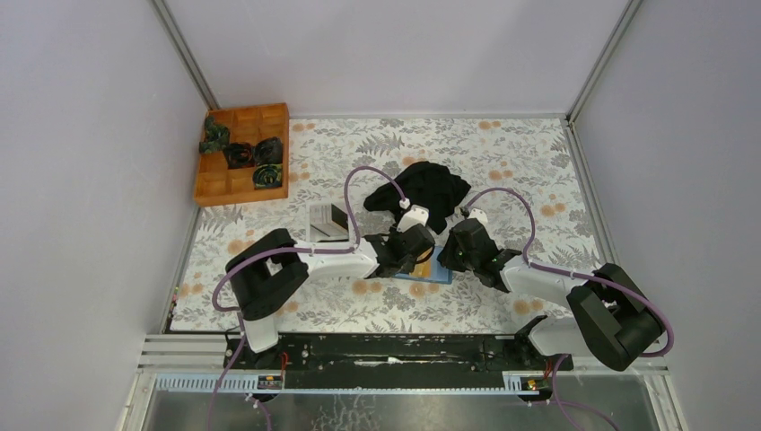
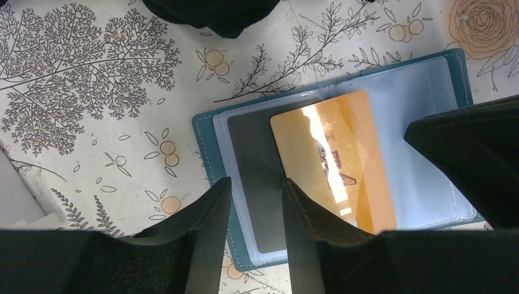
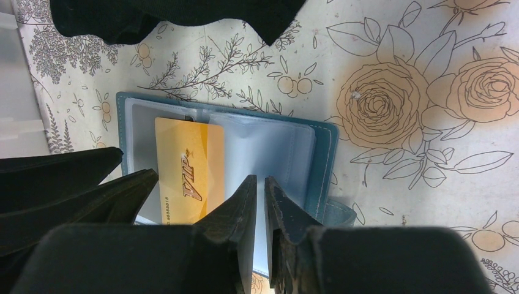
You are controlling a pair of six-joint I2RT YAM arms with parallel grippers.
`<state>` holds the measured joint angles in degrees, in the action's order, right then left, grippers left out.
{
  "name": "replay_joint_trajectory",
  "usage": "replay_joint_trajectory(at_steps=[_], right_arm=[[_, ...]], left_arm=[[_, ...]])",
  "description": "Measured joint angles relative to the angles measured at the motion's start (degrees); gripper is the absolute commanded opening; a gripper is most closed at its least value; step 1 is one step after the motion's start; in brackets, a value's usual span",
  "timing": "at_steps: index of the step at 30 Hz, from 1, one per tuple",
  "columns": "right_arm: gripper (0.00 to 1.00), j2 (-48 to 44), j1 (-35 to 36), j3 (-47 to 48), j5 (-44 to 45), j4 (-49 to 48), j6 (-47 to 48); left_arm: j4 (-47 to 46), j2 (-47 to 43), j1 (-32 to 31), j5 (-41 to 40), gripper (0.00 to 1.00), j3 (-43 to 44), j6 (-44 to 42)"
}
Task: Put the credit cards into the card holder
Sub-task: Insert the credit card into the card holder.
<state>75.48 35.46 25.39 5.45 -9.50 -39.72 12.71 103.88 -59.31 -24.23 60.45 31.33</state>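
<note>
Floral cloth covers the desk (image 1: 538,162). Toward its near edge, midway across, the card holder (image 2: 208,141) lies spread open so its sleeves face up. A gold credit card (image 2: 330,159) rests across it beside a sleeved dark credit card (image 2: 251,159). The left tool (image 2: 256,190) hovers open. The right tool (image 3: 260,184) is nearly closed, perhaps steadying a sleeve; I cannot tell.

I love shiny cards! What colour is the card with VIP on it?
The card is golden orange with dark lettering, clearest in the right wrist view.
</note>
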Motion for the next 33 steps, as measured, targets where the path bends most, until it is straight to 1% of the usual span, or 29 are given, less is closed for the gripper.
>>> replay_joint_trajectory(at_steps=[23,29,33], right_arm=[[0.18,-0.3,0.0,0.3,0.0,1.1,0.0],[0.18,-3.1,0.0,0.2,0.6,4.9,0.7],[0.18,-5.2,0.0,0.2,1.2,7.6,1.4]], left_arm=[[1.4,2.7,-1.8,0.4,0.44,3.8,-0.2],[1.4,2.2,-1.8,-0.2,0.44,3.7,-0.2],[1.4,0.4,-1.8,-1.0,0.44,3.3,-0.2]])
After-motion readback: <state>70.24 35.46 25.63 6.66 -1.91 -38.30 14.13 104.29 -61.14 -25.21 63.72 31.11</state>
